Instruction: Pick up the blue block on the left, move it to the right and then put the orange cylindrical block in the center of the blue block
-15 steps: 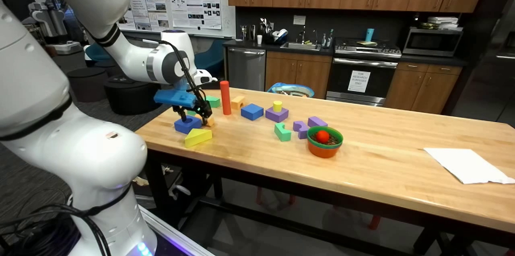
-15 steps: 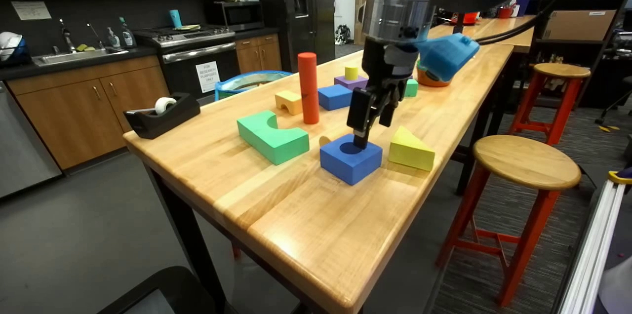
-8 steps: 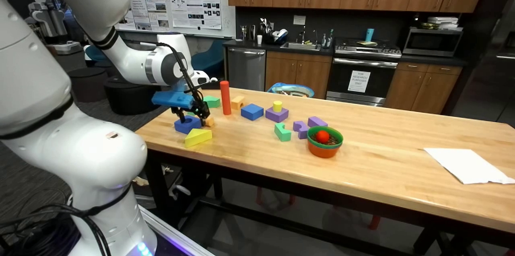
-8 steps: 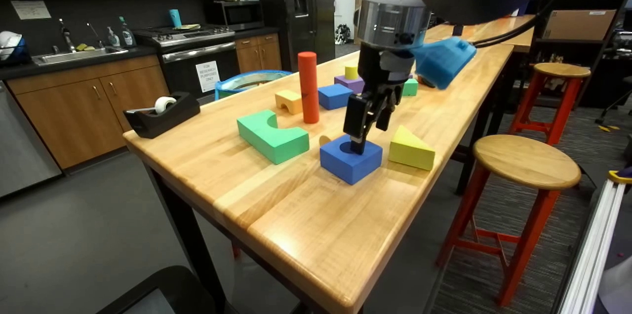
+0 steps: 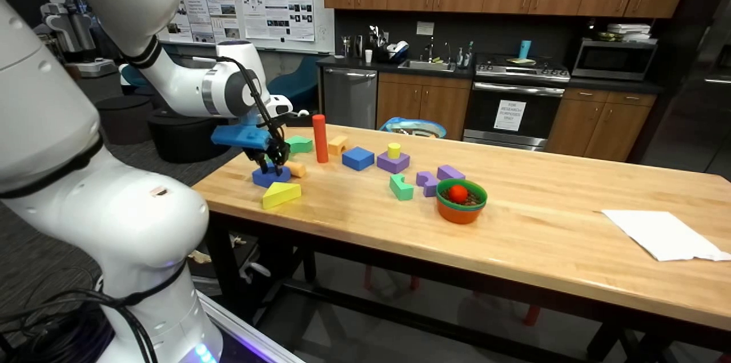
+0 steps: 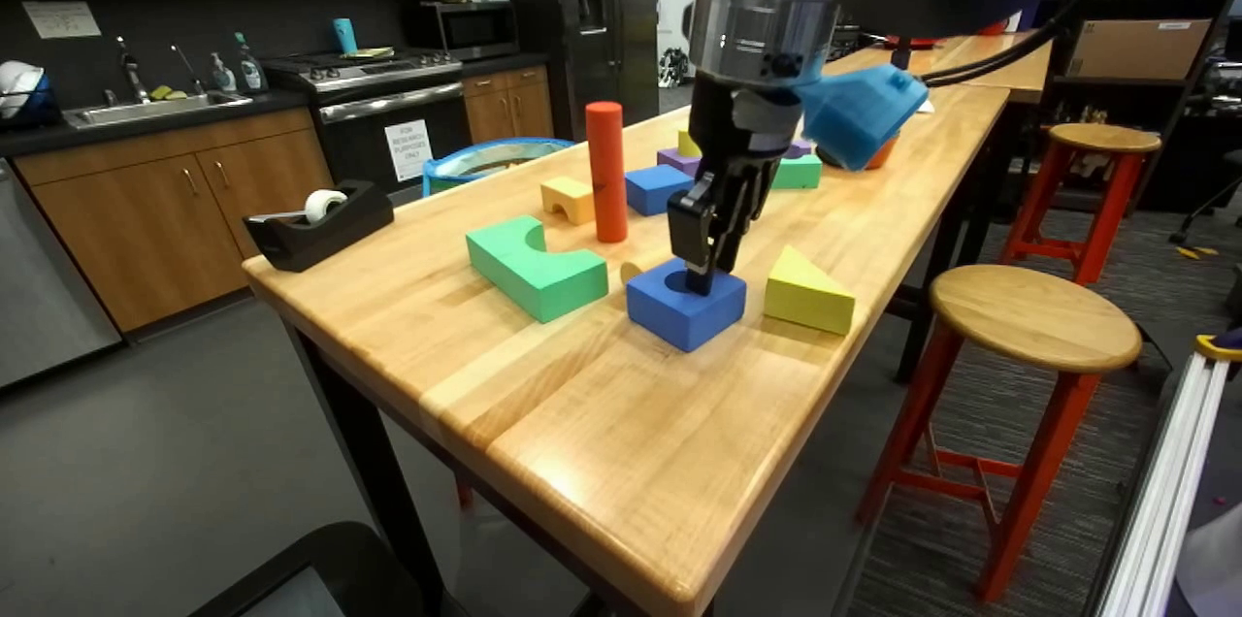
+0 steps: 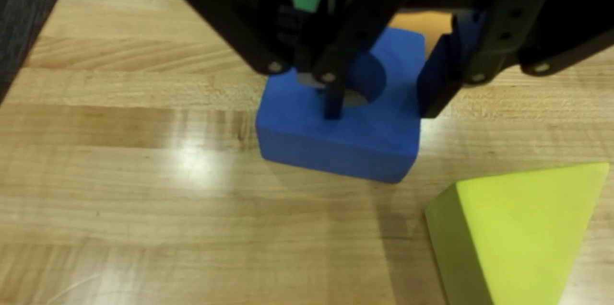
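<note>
We are looking at the blue block (image 6: pixel 684 311) near the end of the table (image 6: pixel 572 404), with its round hole facing up. The black gripper (image 7: pixel 380 111) is standing over it. One finger (image 6: pixel 700 279) is pointing down at the hole, and the other finger (image 7: pixel 439 82) is standing just beside the outer side, so a bit of blue wall is sitting between them. We are not able to tell if they are squeezing it tight. A red cylindrical block (image 6: pixel 607 176) is standing tall, away from the gripper, beside a little orange arch (image 6: pixel 572 190). A yellow wedge (image 6: pixel 808 295) is resting just beside the blue block. In an exterior view we are spotting another blue block (image 5: pixel 358 158), a purple block (image 5: pixel 393 165) with a yellow peg (image 5: pixel 394 150) on top, and a red ball (image 5: pixel 458 193) sitting in a bowl (image 5: pixel 460 216).
</note>
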Controlling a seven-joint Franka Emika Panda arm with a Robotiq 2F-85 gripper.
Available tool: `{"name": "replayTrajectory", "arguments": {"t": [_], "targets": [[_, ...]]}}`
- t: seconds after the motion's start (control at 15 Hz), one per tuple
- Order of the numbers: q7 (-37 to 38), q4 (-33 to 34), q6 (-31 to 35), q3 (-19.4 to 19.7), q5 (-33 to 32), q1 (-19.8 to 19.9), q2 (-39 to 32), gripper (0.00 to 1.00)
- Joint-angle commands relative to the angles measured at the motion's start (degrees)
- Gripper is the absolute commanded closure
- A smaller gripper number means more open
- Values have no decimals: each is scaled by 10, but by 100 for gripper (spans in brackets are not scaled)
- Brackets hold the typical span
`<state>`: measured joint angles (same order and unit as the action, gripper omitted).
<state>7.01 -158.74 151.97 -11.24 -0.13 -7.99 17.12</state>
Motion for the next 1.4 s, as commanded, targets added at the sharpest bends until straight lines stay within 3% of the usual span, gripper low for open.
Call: {"name": "replayTrajectory", "arguments": {"t": [0.0,0.07,0.13,0.27,0.6,0.87,1.33], "targets": [[23,-7,7,-9,-20,8,-1,76],[23,-7,7,-9,-19,7,0,72],[23,-7,7,-9,-18,7,1,53],[22,-5,6,-9,-18,7,0,45],[22,-1,3,-8,-19,10,-5,15],[22,-1,0,-9,-20,9,-4,8],[18,-2,2,-4,-16,10,2,15]]}}
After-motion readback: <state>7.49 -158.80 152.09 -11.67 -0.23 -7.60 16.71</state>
